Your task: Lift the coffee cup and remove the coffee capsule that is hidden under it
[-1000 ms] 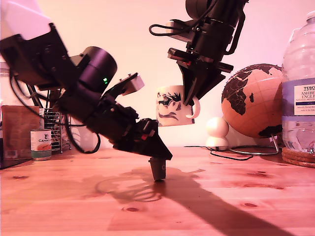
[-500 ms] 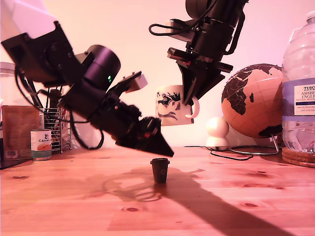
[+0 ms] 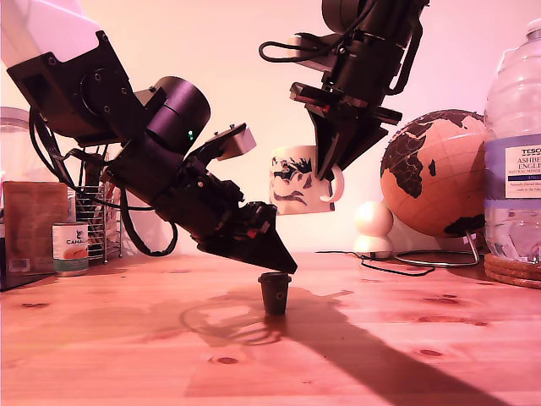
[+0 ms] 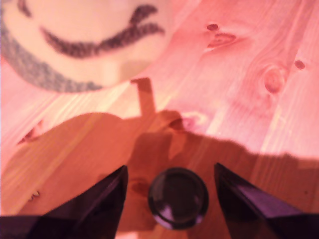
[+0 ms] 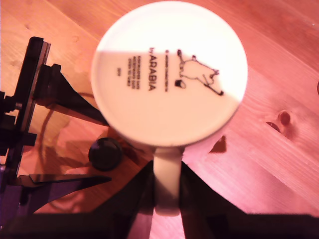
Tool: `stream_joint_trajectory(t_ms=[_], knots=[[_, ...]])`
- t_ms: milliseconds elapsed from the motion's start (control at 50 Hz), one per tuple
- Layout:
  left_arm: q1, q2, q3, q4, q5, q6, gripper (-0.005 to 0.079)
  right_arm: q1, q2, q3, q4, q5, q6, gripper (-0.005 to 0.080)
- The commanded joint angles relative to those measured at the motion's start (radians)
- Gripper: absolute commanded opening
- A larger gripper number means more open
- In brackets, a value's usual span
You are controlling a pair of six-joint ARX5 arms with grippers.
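Coffee capsule stands upright on the desk, rim up, free of any grip. In the 1st wrist view the capsule sits between the 2 dark fingers of my first pincer, w/ a gap on each side: pincer spread wide, released, touching nothing I can see. In the exterior view my first pincer hangs just above the capsule's rim, tips pointing down at it; whether a tip grazes the rim, can't tell.

Coffee cup is up in the air, well above and a bit behind the capsule, held upside down w/ its base upward. My second pincer is clenched on the cup's loop handle from above. The 2nd wrist view shows the handle pinched between both fingers, the cup's printed base toward the camera, and the capsule on the desk beside it, next to the other arm's fingers.

Vs 0.5 s ago: capsule in same spot, upright. First arm has shifted slightly, its pincer tip now closer over the capsule. Cup and second arm nearly unchanged. Vs 1 s ago: capsule was tilted under the pincer tip, now stands straight.
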Motion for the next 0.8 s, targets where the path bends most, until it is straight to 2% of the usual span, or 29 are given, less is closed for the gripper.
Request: stream_joint_trajectory(t_ms=[0,340,380,580,700,780], knots=[[-0.009,0.048,-0.002,0.000,-0.003,0.007,0.0509,0.000,-0.049,0.010,0.021,-0.008,0.000,-0.0013],[-0.009,0.055,-0.002,-0.008,-0.006,0.018,0.0496,0.000,-0.049,0.010,0.021,-0.026,0.000,-0.0013],[-0.009,0.055,-0.002,-0.009,-0.006,0.018,0.0469,0.000,-0.049,0.010,0.021,-0.026,0.000,-0.0013],[-0.014,0.055,-0.002,0.001,-0.004,0.018,0.0230,0.000,-0.049,0.010,0.022,-0.026,0.000,-0.0013],[-0.014,0.055,-0.002,0.002,0.006,0.018,0.0159,0.000,-0.049,0.010,0.021,-0.026,0.000,-0.0013],[-0.014,0.055,-0.002,0.000,0.013,0.017,0.0146,0.000,-0.049,0.010,0.021,-0.026,0.000,-0.0013]])
